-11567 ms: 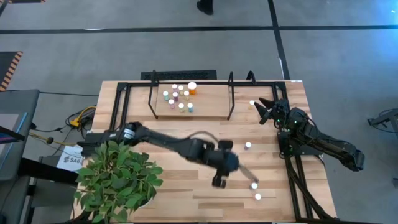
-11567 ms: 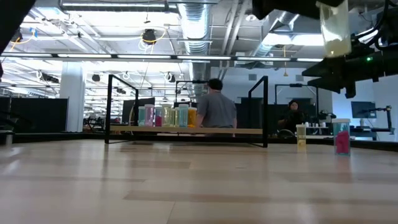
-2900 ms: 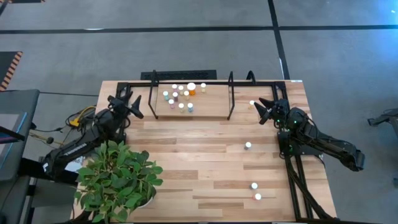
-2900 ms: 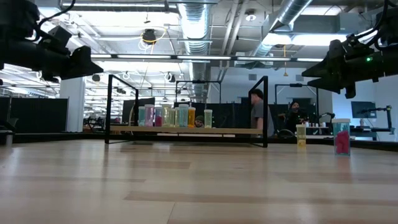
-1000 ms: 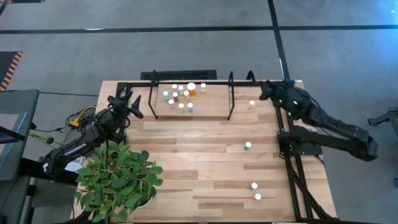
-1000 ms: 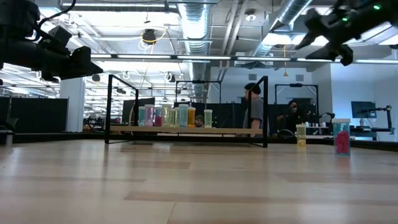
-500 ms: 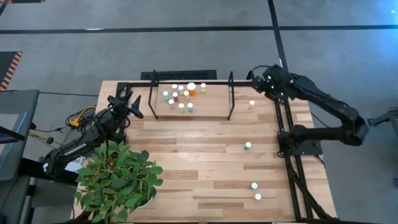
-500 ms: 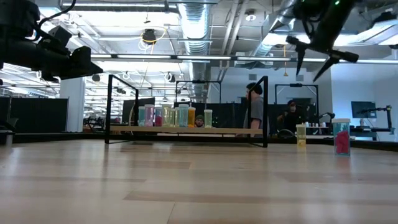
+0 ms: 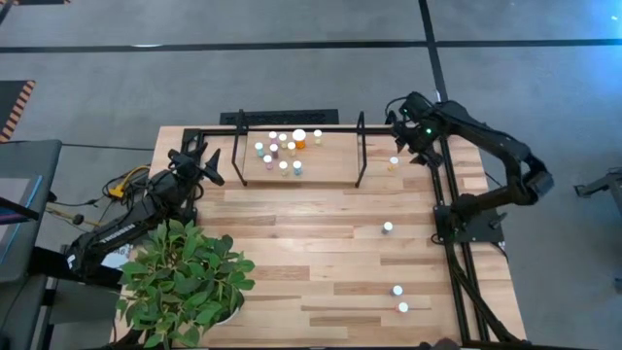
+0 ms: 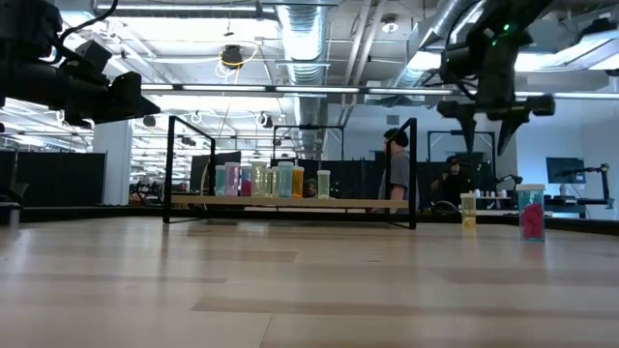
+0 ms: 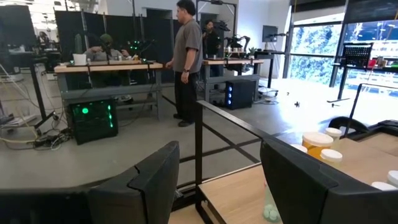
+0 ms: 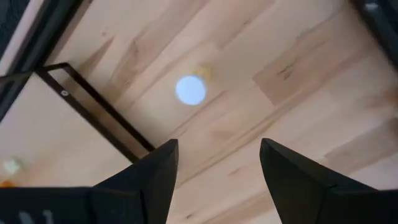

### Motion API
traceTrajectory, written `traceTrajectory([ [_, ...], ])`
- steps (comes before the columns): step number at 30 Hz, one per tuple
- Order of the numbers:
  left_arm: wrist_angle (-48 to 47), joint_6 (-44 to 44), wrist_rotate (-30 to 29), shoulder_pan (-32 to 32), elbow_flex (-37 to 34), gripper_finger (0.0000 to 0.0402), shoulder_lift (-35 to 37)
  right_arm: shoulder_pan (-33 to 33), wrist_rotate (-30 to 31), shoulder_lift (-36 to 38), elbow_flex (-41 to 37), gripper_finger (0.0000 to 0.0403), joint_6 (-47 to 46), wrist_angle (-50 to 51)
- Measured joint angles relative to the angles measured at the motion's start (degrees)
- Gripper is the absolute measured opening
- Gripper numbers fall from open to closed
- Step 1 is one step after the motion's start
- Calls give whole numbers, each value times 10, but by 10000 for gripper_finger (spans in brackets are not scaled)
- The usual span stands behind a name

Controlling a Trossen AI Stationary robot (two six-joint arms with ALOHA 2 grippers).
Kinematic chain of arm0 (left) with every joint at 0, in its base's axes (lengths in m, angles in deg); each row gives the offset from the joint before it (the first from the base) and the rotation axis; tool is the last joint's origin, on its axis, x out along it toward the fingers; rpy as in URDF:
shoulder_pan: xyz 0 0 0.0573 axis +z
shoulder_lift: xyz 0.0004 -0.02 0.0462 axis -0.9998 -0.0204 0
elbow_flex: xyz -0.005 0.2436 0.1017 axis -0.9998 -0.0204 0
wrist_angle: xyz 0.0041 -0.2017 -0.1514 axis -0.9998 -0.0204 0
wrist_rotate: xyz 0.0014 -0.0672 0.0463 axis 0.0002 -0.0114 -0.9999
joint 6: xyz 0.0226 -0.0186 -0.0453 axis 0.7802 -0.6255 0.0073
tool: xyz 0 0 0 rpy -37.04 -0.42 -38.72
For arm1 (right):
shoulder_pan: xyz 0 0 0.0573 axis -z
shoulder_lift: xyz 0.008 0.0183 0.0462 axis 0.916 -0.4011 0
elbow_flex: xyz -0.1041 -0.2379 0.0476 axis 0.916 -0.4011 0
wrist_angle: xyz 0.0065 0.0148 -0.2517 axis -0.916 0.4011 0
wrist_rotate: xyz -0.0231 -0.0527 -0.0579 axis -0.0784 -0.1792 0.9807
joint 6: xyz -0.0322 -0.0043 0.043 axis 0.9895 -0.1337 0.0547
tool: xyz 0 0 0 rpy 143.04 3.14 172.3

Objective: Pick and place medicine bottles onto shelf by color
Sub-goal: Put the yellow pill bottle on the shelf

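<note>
The right gripper (image 9: pixel 400 136) hangs wide open, holding nothing, over the small yellowish white-capped bottle (image 9: pixel 394 162) near the tabletop's (image 9: pixel 321 253) back right corner. The left gripper (image 9: pixel 207 165) waits open by the back left edge.

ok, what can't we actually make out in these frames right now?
- Bottle contents on the shelf, high view: mostly the pale caps face the camera, and they are too small.
- Bottle under the right gripper, right wrist view: cap only, its body barely shows.
- Left arm, low view: cut off by the picture's edge.
- Two bottles near the table's front edge: outside the low view.
</note>
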Motion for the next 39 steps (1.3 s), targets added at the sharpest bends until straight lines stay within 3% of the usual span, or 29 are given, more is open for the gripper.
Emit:
traceTrajectory([
  [5, 0, 0, 0, 0, 0, 214, 0, 1, -28, -38, 0, 249, 23, -30],
  [24, 0, 0, 0, 0, 0, 214, 0, 20, -12, -183, -1, 249, 38, -94],
  [32, 0, 0, 0, 0, 0, 215, 0, 20, -13, -209, -1, 248, 38, -109],
  [39, 0, 0, 0, 0, 0, 215, 0, 21, -13, -228, -1, 203, 38, -110],
])
